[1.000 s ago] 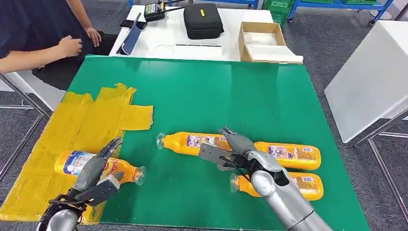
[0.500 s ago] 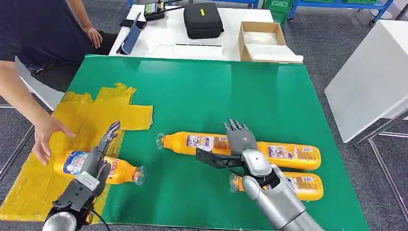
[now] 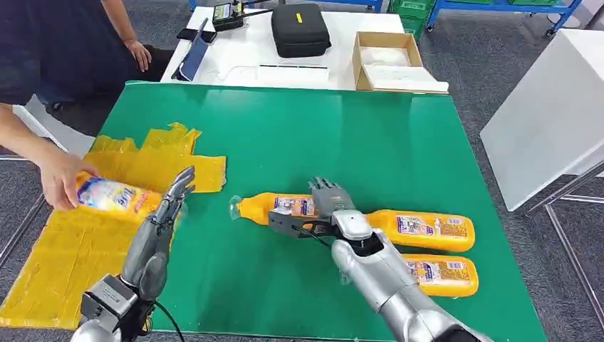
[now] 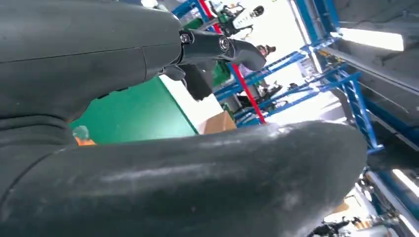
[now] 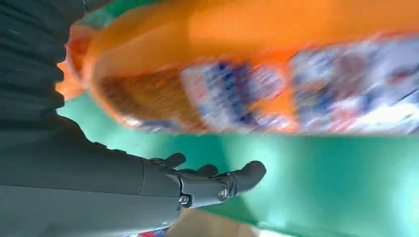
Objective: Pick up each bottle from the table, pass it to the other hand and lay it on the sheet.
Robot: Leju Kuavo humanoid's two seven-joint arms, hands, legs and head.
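Three orange bottles lie on the green table: one in the middle, its cap pointing left, one to its right, and one nearer me. My right hand hovers over the middle bottle's base with its fingers stretched out and its thumb on the near side, not closed around it. That bottle looms blurred beside the straight fingers in the right wrist view. My left hand is open, fingers straight, at the edge of the yellow sheet. A person's hand holds a fourth bottle above the sheet.
Behind the green table a white table carries a black case, a cardboard box and small devices. Another white table stands to the right. The person sits at the far left corner.
The person reached in and lifted the bottle off the sheet. My left hand let it go, rose and stretched forward. My right hand moved left over the middle bottle.
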